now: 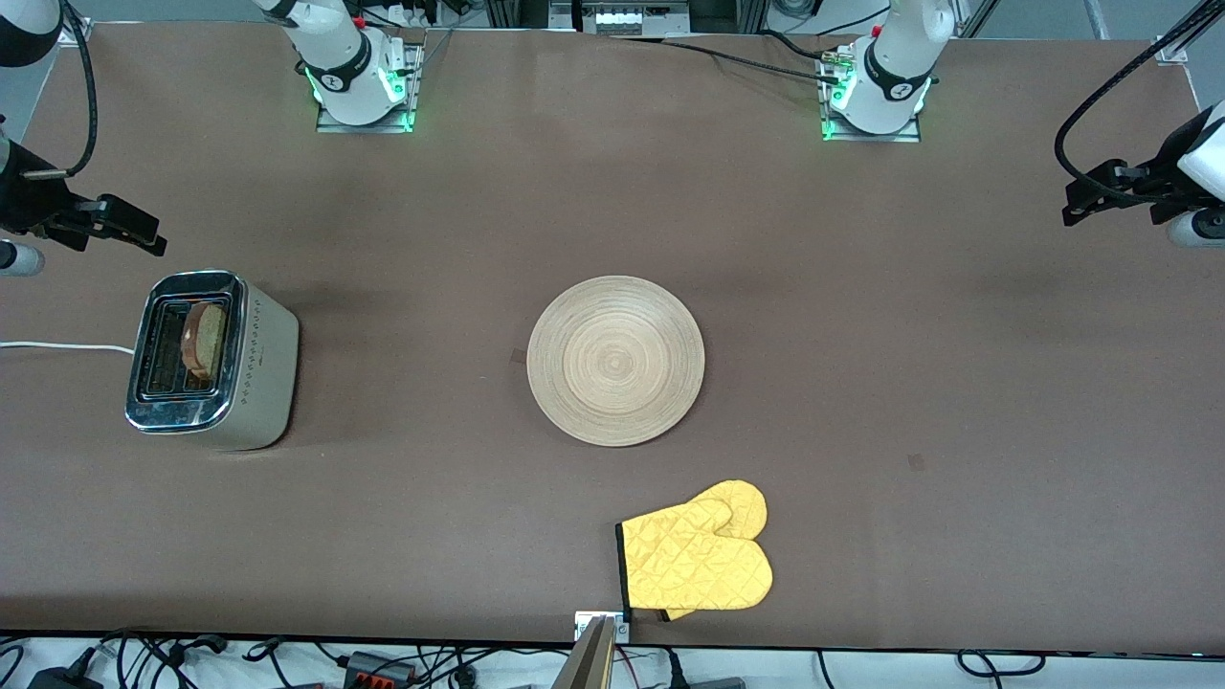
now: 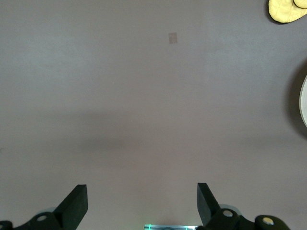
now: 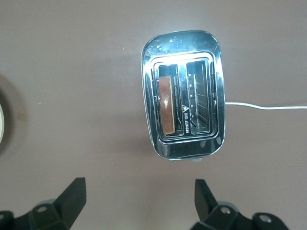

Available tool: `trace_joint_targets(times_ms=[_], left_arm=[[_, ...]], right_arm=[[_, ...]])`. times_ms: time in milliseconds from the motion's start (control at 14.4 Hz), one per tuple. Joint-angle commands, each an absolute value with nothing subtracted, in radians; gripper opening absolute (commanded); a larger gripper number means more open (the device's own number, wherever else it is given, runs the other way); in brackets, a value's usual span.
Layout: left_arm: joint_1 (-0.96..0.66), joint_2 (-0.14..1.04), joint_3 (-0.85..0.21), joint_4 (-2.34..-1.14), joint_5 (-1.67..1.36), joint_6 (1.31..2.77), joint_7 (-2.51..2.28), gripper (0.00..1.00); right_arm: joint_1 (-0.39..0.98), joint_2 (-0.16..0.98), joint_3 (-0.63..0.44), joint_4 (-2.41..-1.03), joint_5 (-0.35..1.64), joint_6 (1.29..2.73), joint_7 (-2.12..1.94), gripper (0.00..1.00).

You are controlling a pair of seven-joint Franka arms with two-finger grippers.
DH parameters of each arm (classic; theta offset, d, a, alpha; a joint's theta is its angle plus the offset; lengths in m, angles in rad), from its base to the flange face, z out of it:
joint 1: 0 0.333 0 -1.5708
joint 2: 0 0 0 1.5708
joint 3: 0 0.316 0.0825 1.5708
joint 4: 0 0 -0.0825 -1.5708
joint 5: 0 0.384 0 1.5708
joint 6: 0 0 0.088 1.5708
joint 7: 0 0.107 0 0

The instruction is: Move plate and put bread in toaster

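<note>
We see the toaster (image 1: 212,361) at the right arm's end of the table, with the bread (image 1: 205,339) standing in the slot nearer the plate (image 1: 615,360) (the other slot is bare). The pale, ring-grained plate holds nothing. A yellow oven mitt (image 1: 697,553) lies nearer the camera than the plate. The right gripper (image 3: 137,196) hangs over the toaster, fingers spread; the left gripper (image 2: 142,200), also spread, waits over bare table.

Left black two-finger gripper (image 2: 142,203) hanging raised at left arm's table end, fingers (image 2: 76,201) spread wide. Right black two-finger gripper (image 3: 139,201) hanging raised at right arm's end, fingers (image 3: 74,196) spread wide, holding nothing.
</note>
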State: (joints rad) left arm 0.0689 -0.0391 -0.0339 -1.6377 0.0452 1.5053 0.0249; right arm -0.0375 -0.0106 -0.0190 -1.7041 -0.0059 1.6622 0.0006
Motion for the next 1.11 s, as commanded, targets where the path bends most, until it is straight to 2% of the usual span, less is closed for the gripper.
trace_joint_targets(times_ms=[0,1041], left_arm=[[0.077,-0.046,-0.038,-1.629,0.037,1.488,0.020,1.00],[0.077,-0.046,-0.040,-1.629,0.037,1.488,0.021,1.00]], right_arm=[[-0.041,-0.040,-0.014,-1.727,-0.015,1.681,-0.014,1.00],[-0.041,-0.038,-0.014,-1.723,-0.005,1.664,-0.012,1.00]])
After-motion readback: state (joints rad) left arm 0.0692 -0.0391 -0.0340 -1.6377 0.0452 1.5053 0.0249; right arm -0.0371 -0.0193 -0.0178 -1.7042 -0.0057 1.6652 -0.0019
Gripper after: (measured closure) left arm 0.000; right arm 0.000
